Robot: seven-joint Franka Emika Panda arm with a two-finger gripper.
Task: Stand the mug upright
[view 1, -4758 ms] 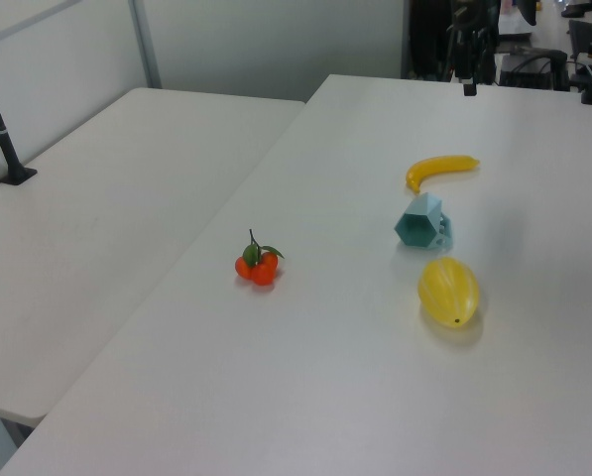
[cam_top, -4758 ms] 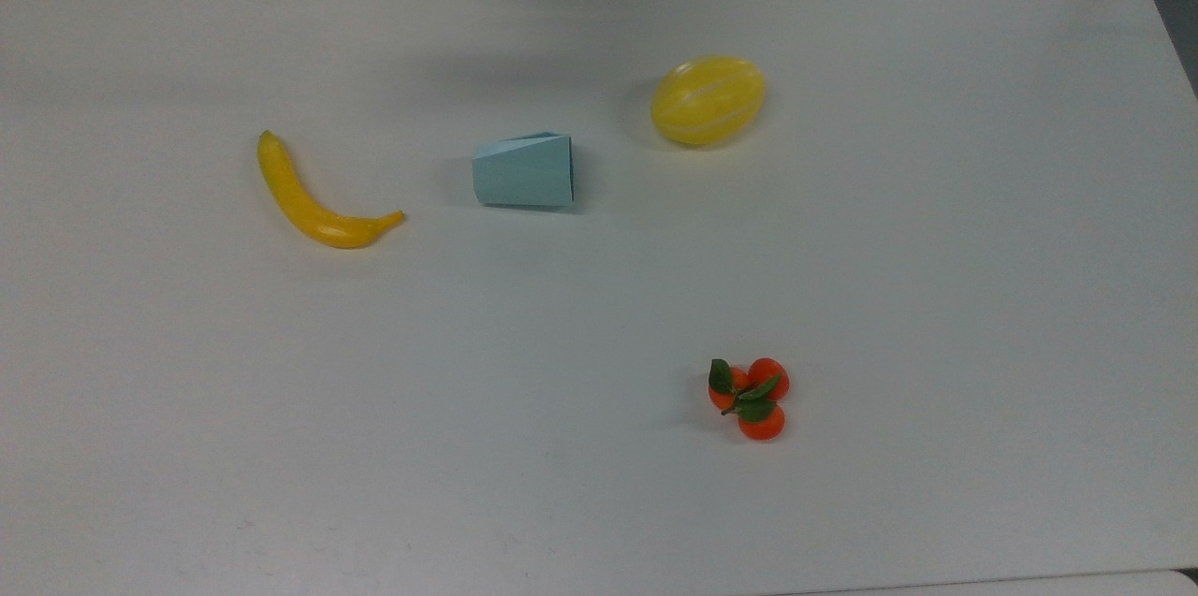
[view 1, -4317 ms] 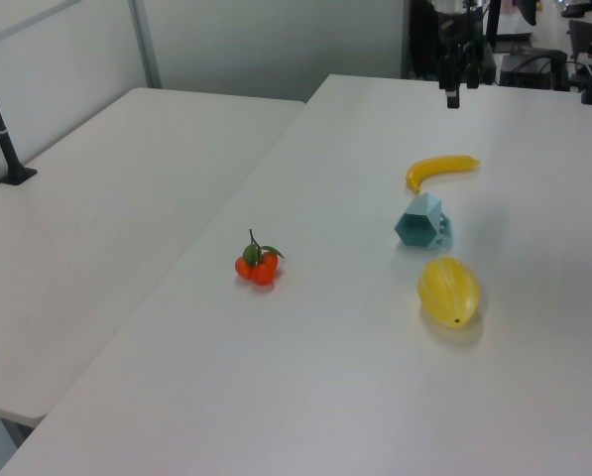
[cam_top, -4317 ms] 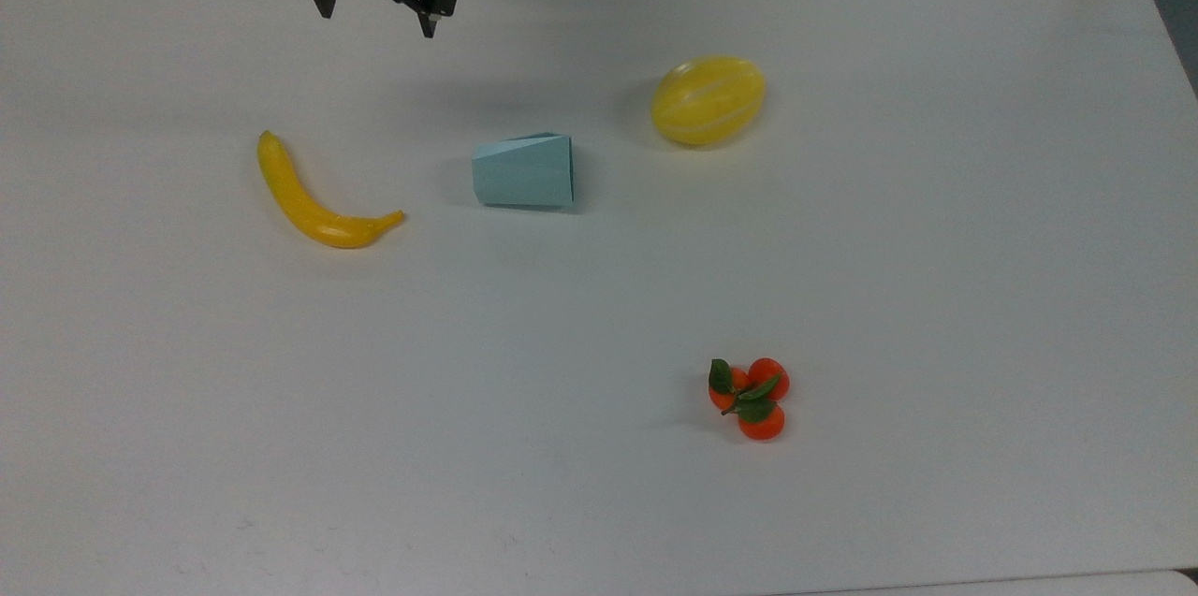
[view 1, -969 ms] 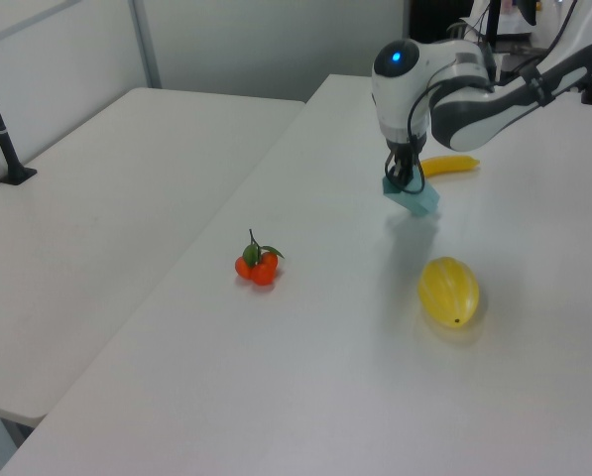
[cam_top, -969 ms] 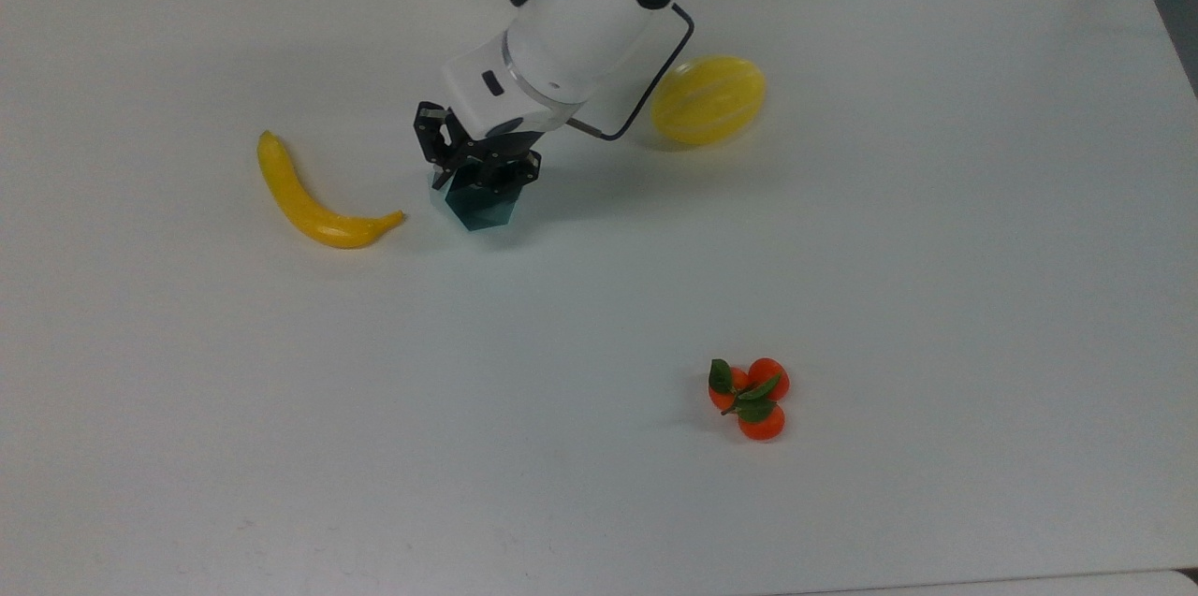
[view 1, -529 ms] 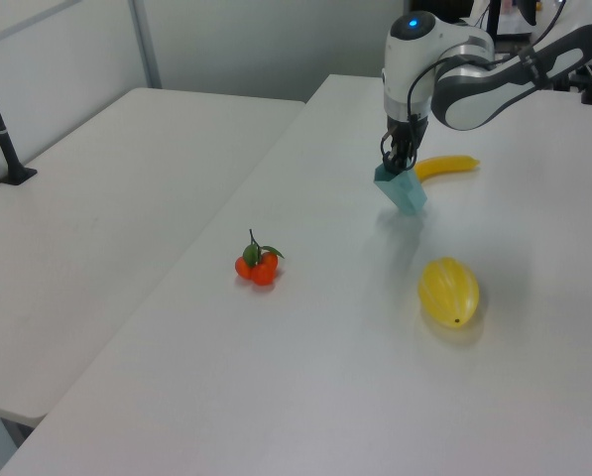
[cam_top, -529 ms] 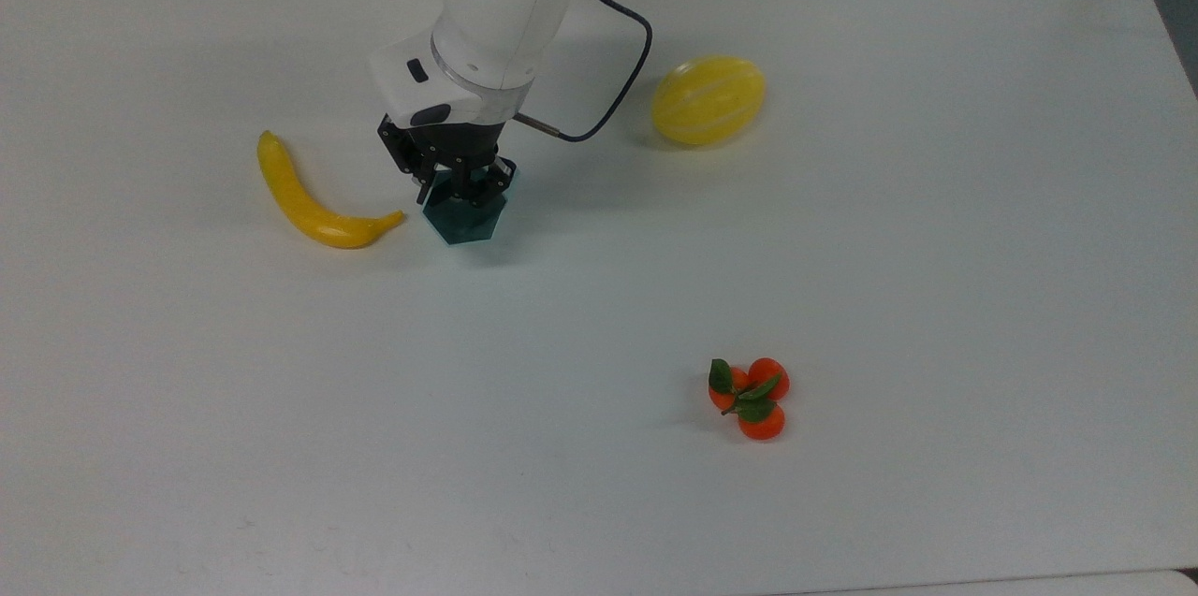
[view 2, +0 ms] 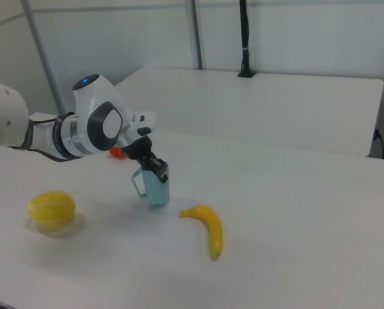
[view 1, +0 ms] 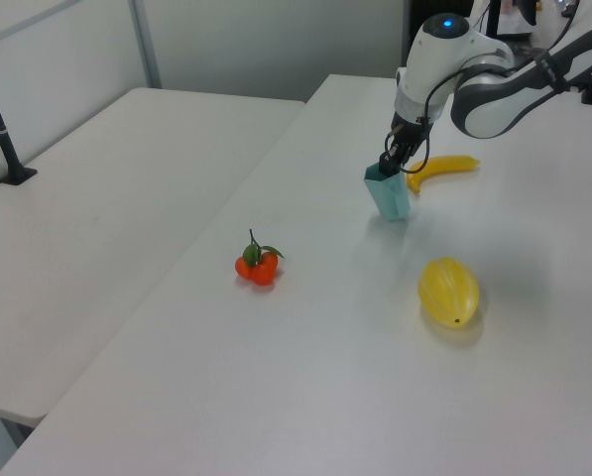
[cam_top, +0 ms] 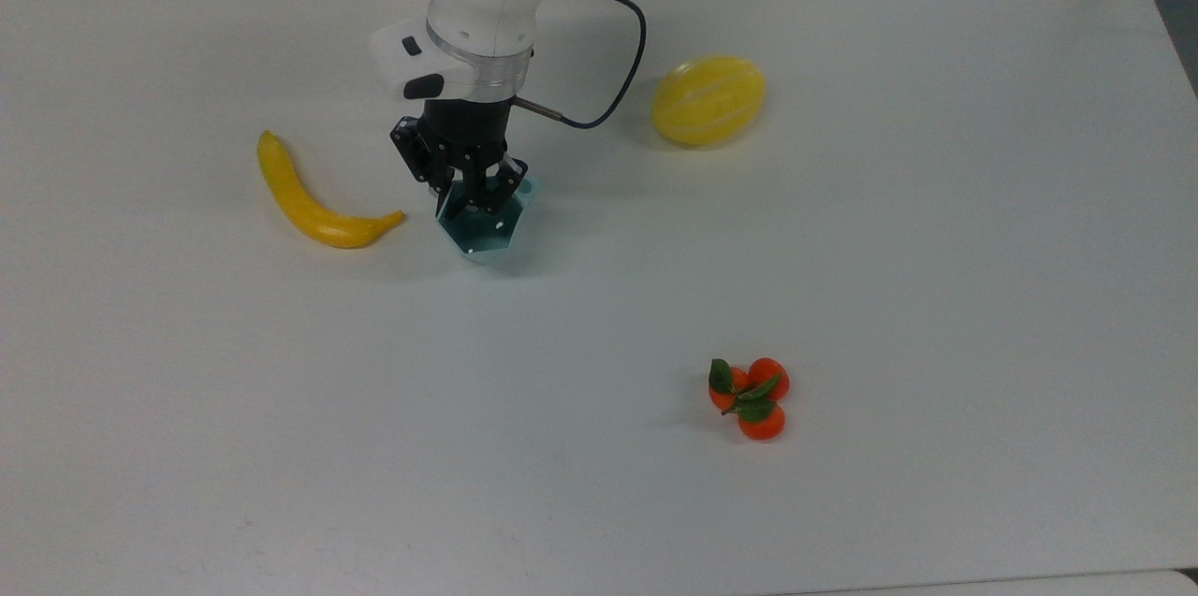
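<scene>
The table (cam_top: 936, 297) is seen from high above in the top view, and obliquely from opposite sides in the left and right views. The banana (cam_top: 309, 198) is shared by all three.

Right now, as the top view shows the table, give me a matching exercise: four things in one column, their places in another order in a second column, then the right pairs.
Things:
1. mug
2. banana
3. yellow melon
4. small oranges

Places:
A. alone toward the bottom of the top view, right of centre
B. farthest toward the top view's left
C. held at its rim by the gripper, mouth up
D. toward the top view's upper right, past the arm's cable

Pairs: 1-C, 2-B, 3-D, 4-A
</scene>
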